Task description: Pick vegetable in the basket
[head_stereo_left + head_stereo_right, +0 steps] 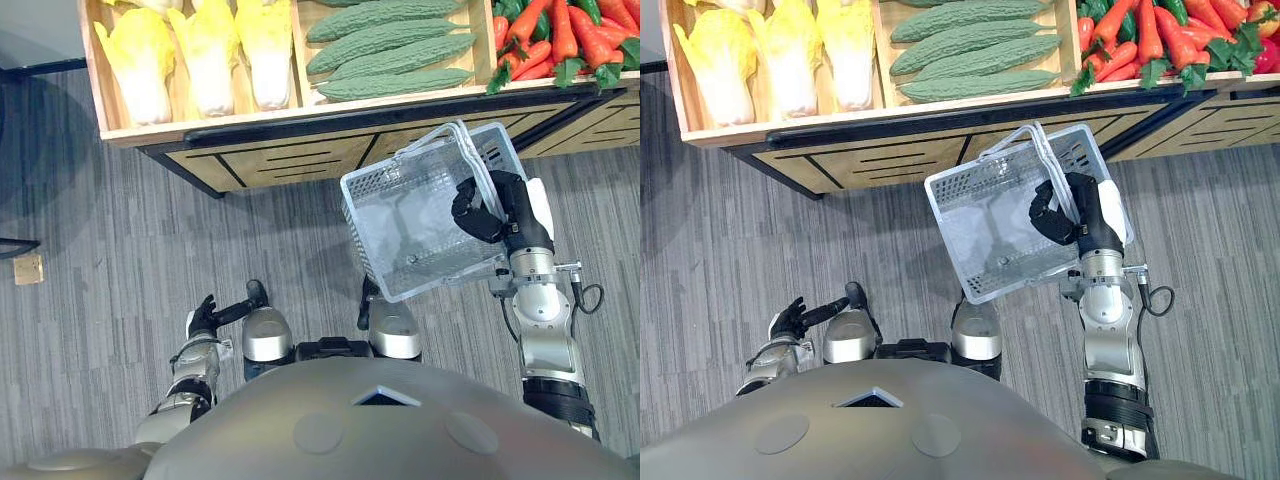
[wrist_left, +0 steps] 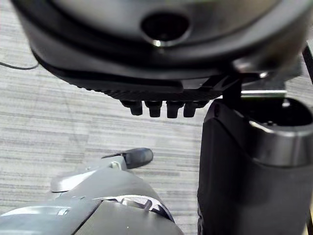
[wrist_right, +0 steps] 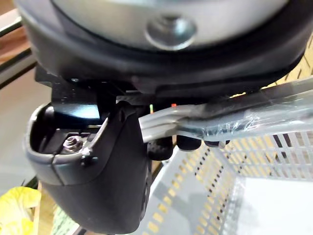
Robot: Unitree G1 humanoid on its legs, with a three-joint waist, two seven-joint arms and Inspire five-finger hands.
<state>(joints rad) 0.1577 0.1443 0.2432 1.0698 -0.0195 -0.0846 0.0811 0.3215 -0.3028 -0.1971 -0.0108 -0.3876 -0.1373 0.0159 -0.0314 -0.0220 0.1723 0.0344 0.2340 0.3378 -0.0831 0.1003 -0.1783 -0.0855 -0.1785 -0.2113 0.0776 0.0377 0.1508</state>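
The right hand [image 1: 490,210] is curled round the handles [image 3: 234,115] of the white basket [image 1: 380,178], holding it tilted just before the wooden stall's [image 1: 290,162] front edge, below the bitter gourds [image 1: 390,50]. The left hand [image 1: 203,320] hangs low with relaxed fingers, well apart from the stall.

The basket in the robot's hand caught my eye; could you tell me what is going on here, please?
The robot's right hand is curled round the handles of a pale grey basket, holding it tilted in front of a wooden stand. The basket looks empty. On the stand lie napa cabbages, bumpy green gourds and carrots, with neither hand touching them. The left hand hangs open low at the robot's side, holding nothing.
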